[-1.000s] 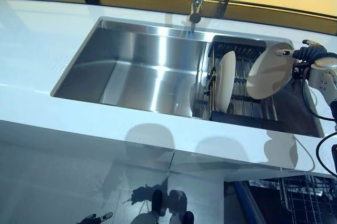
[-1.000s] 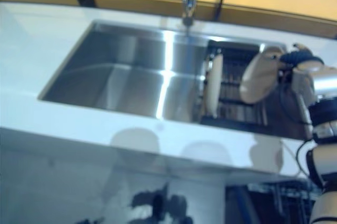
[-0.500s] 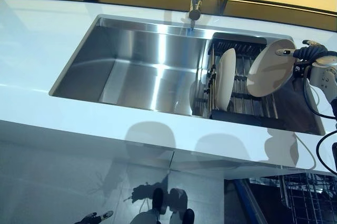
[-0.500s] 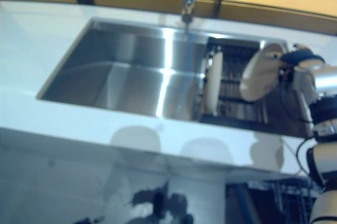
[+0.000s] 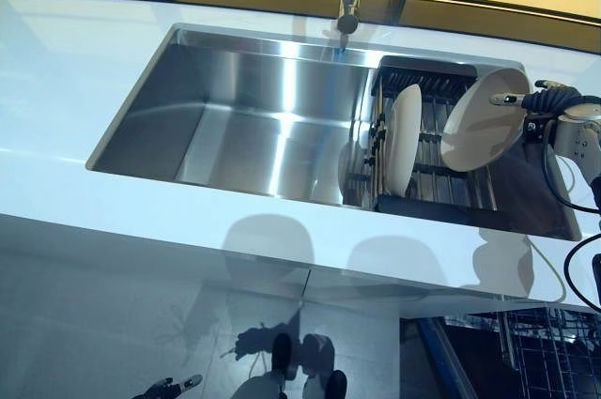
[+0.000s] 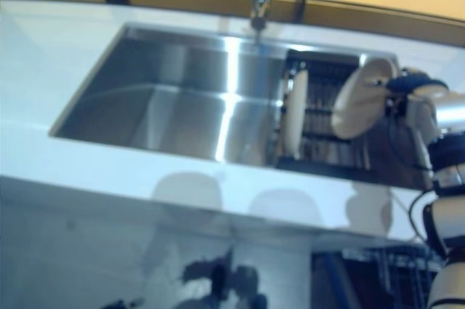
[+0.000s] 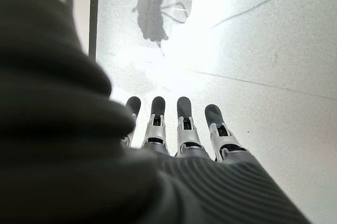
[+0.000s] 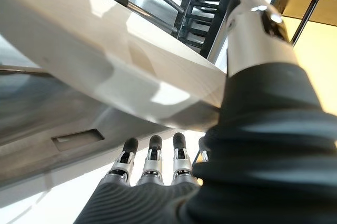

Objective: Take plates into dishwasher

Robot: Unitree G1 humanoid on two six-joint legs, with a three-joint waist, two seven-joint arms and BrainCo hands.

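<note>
Two plates: my right hand (image 5: 549, 99) is open around the rim of one plate (image 5: 484, 120), which rests in the rack (image 5: 432, 150); left hand (image 7: 179, 129) hangs spread, idle.

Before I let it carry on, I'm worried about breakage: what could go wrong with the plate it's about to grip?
1. The right hand is open around the plate only at its rim, thumb on one side and fingers on the other, so the plate could tip or slip out once lifted.
2. The plate stands in the dish rack in the sink; a drop would hit the rack's bars or the second plate standing there.
</note>
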